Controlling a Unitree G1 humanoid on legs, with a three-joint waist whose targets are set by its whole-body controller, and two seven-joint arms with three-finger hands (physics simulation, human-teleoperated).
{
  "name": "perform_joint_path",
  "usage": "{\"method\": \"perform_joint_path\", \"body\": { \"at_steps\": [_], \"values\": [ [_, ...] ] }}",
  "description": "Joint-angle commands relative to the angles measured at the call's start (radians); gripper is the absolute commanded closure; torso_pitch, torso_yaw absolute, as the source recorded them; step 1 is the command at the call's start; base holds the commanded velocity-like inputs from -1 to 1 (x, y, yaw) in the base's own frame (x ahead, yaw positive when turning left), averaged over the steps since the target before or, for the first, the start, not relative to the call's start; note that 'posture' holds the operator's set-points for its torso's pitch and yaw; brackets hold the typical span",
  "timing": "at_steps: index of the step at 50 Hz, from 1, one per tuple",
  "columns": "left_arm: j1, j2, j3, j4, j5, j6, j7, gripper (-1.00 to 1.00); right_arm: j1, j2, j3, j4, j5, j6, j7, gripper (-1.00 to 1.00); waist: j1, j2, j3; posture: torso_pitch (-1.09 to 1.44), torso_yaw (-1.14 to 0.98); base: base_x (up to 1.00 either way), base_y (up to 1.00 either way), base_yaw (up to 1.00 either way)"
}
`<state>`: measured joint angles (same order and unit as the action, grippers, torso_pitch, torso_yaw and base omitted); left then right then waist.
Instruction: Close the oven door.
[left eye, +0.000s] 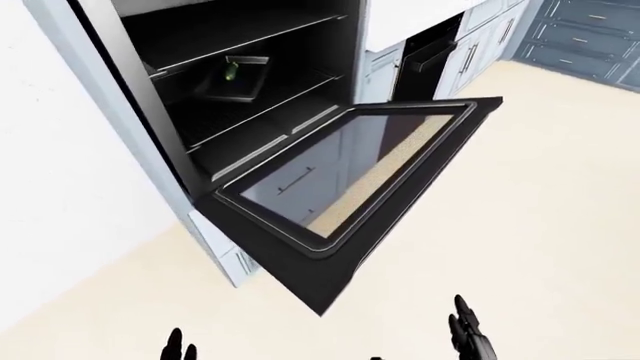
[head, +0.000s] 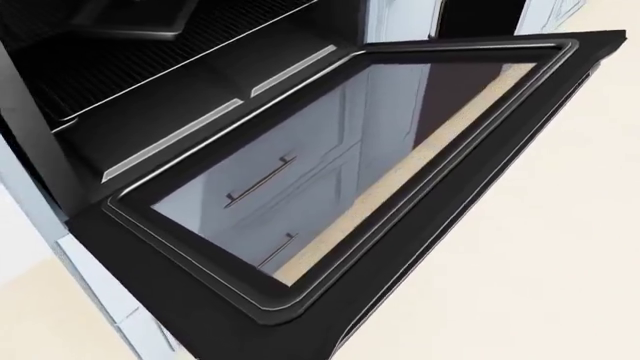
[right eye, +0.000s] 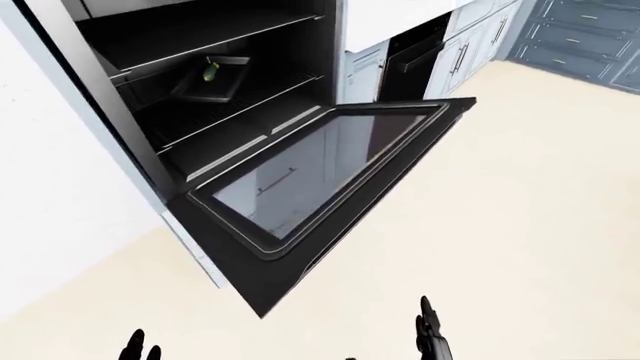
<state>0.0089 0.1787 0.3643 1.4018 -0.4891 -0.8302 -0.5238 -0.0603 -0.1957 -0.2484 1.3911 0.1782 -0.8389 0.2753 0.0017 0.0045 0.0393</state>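
The black oven stands open in the upper left of the left-eye view. Its door hangs down flat, glass pane up, jutting toward the lower right. Inside, a dark tray with a green item rests on a rack. The door fills the head view. My left hand and right hand show only as black fingertips at the bottom edge, below the door and apart from it, fingers spread and empty.
White wall panel at left. Pale blue cabinets and a dark dishwasher front along the top right, darker drawers in the corner. Beige floor spreads to the right of the door.
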Motion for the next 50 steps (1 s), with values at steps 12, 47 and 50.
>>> {"method": "perform_joint_path", "body": {
  "at_steps": [12, 47, 50],
  "values": [
    [-0.003, 0.003, -0.002, -0.013, -0.002, -0.026, -0.002, -1.00, -0.013, -0.014, -0.005, -0.021, 0.017, -0.021, 0.006, -1.00, -0.010, -0.062, -0.010, 0.00, 0.00, 0.00, 0.19, 0.00],
    [-0.006, 0.005, 0.001, -0.013, -0.001, -0.021, -0.006, -1.00, -0.011, -0.011, -0.002, -0.020, 0.020, -0.016, 0.011, -1.00, -0.016, -0.037, -0.008, 0.00, 0.00, 0.00, 0.22, 0.00],
    [-0.005, 0.005, 0.001, -0.012, -0.002, -0.021, -0.007, -1.00, -0.011, -0.010, -0.001, -0.020, 0.019, -0.017, 0.011, -1.00, -0.015, 0.007, -0.005, 0.00, 0.00, 0.00, 0.26, 0.00]
  ]
}}
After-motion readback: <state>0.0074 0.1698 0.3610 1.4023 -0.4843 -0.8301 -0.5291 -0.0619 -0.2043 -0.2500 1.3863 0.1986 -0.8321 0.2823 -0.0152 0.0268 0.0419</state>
